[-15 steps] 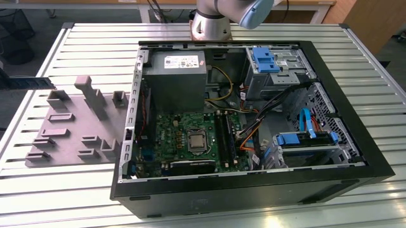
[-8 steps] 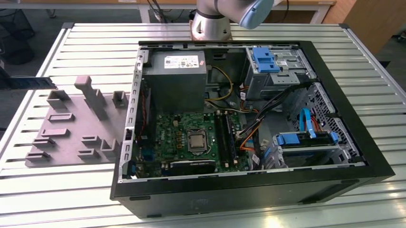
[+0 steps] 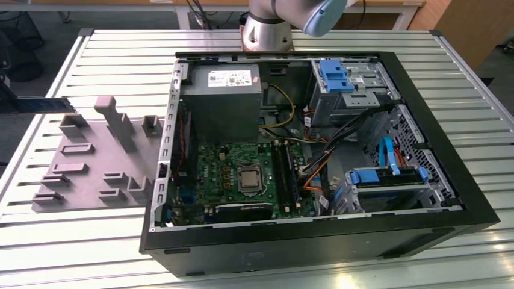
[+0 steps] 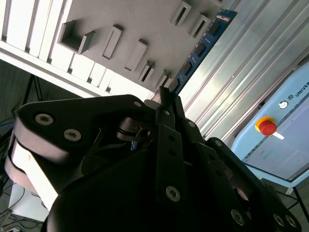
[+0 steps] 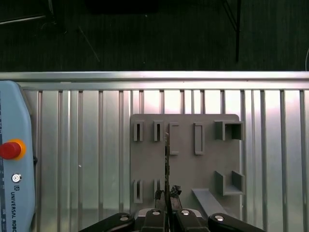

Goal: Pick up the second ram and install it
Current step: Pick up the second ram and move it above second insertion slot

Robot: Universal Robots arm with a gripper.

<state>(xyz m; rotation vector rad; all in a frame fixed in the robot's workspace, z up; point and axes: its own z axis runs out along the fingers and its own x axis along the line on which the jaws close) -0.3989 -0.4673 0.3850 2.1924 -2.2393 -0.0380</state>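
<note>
- Gripper [image 5: 167,194] claw pinching 1 short end of the second ram [image 4: 203,43], flat faces pressed between the pads.
- Second ram held edge-on in the air over the grey holder tray [image 5: 193,169], on the slatted table [image 5: 87,145].
- Probably light, thin, stiff but fragile: best held by bare board ends, clear of chips and contacts.

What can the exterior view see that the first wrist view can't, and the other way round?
The exterior view brings the open computer case with its motherboard. The first wrist view brings the gripper, closed on the second ram, and a red button. Both have the grey holder tray, the slatted table, and the ram, a dark strip at the exterior view's left edge.
</note>
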